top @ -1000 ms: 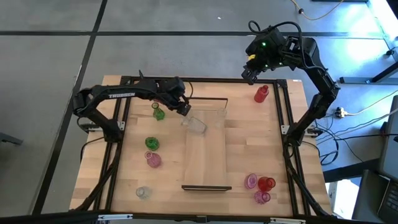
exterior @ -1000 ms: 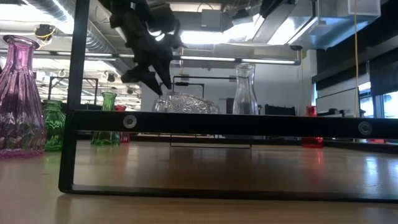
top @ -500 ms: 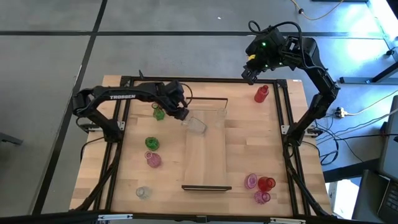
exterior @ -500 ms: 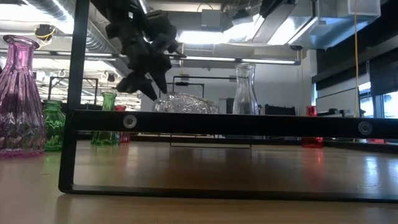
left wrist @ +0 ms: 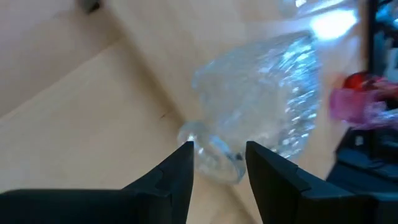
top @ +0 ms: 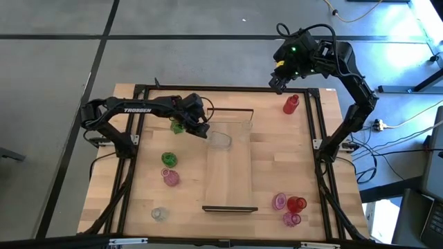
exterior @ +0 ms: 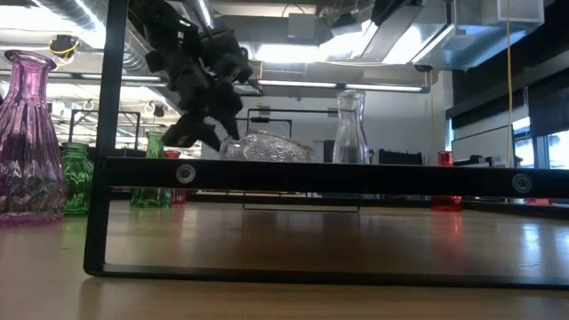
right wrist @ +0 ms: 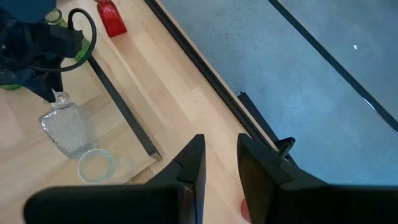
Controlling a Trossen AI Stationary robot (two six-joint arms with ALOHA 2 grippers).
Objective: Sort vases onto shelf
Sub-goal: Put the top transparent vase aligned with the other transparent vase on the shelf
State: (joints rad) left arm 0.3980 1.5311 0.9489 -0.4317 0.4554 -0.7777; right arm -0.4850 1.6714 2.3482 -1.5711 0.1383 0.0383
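While the wood table (top: pixel 277 166) holds the shelf (top: pixel 232 166), my left gripper (top: pixel 202 131) reaches low over its far end. Its fingers (left wrist: pixel 180 168) sit spread around the clear vase (left wrist: pixel 261 124) neck; my right gripper (top: pixel 275 81) waits beyond, fingers slightly apart.

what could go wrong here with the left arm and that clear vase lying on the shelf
1. The clear vase lies on its side on the shelf, with the left pincer at its neck. Ribbed glass on a narrow neck might slip or roll as it is raised.
2. A second clear vase stands close by on the shelf; a swing could knock it.
3. The green vase sits beside the arm and may get bumped.
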